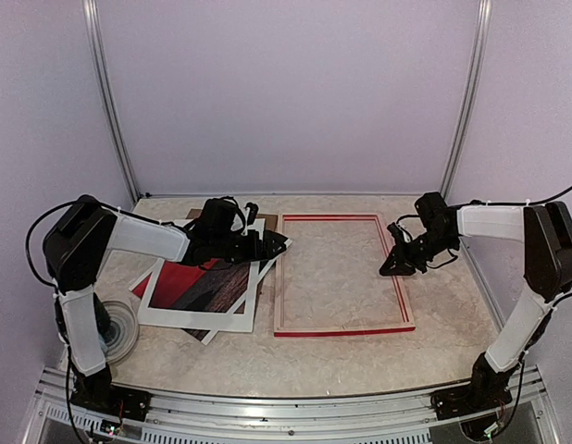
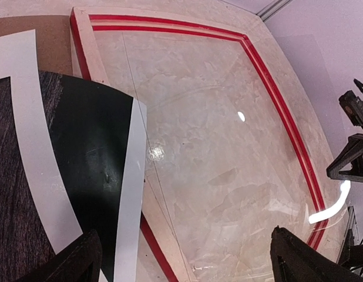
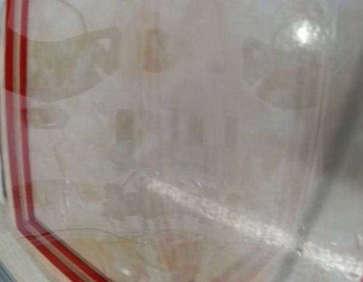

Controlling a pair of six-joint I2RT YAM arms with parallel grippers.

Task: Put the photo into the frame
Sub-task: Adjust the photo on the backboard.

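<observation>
The frame (image 1: 344, 330) lies flat mid-table, its red rails (image 2: 275, 82) around a clear sheet (image 2: 228, 176) that rests inside it. The photo (image 1: 189, 282), red and dark with a white border, lies tilted to the frame's left; its corner (image 2: 81, 158) overlaps the frame's left rail. My left gripper (image 1: 272, 245) hovers open over that corner, one finger (image 2: 76, 258) above the photo, the other above the sheet. My right gripper (image 1: 390, 268) is at the frame's right rail, shut on the clear sheet's raised edge. The sheet (image 3: 187, 147) fills the right wrist view, hiding the fingers.
A brown backing board (image 1: 267, 222) lies under the photo's far side, also showing as a brown board (image 2: 29, 41) in the left wrist view. A round clear disc (image 1: 119, 328) sits by the left arm's base. Walls close in at the back and both sides.
</observation>
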